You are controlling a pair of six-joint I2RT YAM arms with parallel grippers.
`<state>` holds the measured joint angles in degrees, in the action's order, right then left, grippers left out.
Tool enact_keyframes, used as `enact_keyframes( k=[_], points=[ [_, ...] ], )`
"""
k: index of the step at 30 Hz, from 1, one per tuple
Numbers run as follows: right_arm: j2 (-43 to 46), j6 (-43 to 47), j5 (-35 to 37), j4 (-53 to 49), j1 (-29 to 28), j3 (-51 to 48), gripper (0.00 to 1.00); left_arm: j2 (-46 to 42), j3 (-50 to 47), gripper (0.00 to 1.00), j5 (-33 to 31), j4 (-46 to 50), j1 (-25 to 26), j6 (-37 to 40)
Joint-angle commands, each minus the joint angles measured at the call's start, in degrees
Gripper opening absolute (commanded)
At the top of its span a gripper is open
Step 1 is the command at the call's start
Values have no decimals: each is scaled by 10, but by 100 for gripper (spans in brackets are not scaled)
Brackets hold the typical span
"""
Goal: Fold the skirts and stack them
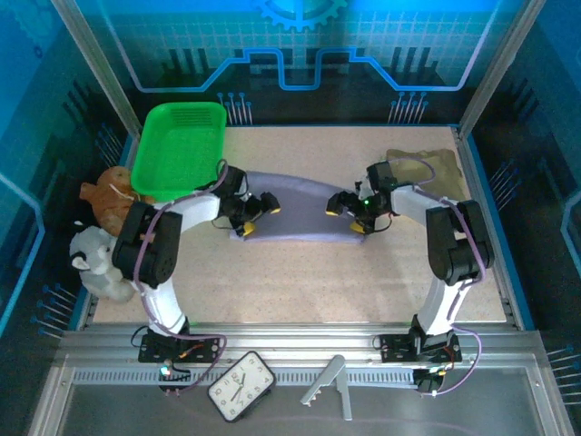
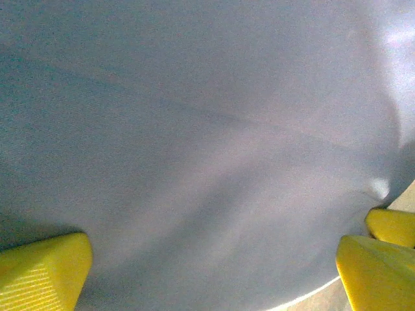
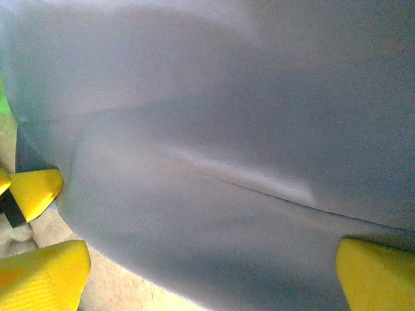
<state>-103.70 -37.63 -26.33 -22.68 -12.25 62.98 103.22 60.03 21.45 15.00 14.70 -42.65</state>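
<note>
One grey-lavender skirt (image 1: 300,211) lies flat across the middle of the table (image 1: 300,282), its near edge curving between the left end effector (image 1: 258,218) and the right end effector (image 1: 346,218). Both are spread wide over the cloth's ends. Bare table lies open toward the arm bases, and an olive-khaki skirt (image 1: 427,163) sits in the far right corner.

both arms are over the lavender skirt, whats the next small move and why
Probably lower both grippers and close them on the cloth near its near edge. The left gripper and right gripper stand open at opposite ends of the grey-lavender skirt, which lies flat and unfolded. Cloth spans each open gap in the wrist views, and nothing is pinched.
</note>
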Motion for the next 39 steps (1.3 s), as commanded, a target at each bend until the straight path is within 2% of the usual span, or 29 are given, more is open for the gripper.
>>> enact_keyframes(
  k=[1, 6, 9, 16, 19, 24, 28, 33, 39],
  points=[
    [36, 4, 10, -55, -6, 9, 99, -43, -19, 99, 0, 68, 2, -22],
    [26, -42, 40, -7, -22, 52, 99, -46, 82, 99, 6, 78, 2, -12],
    [-16, -76, 28, 50, -25, 87, 98, 21, 175, 99, -19, 83, 2, -4],
    [-128, -94, 18, 69, -36, 197, 98, 190, 362, 99, -70, 112, -4, -8],
    [-161, -84, 33, 50, -31, 220, 98, 226, 384, 99, -83, 114, -11, -19],
    [-181, -52, 82, 14, -10, 222, 97, 257, 367, 99, -118, 114, -28, -27],
    [-160, -27, 104, -7, 7, 195, 97, 283, 357, 99, -127, 130, -31, -23],
    [-91, -4, 167, -46, 26, 138, 99, 261, 332, 99, -111, 112, -31, -23],
    [32, 15, 152, -78, 32, 53, 99, 210, 376, 99, -56, 135, -22, -1]
  ],
)
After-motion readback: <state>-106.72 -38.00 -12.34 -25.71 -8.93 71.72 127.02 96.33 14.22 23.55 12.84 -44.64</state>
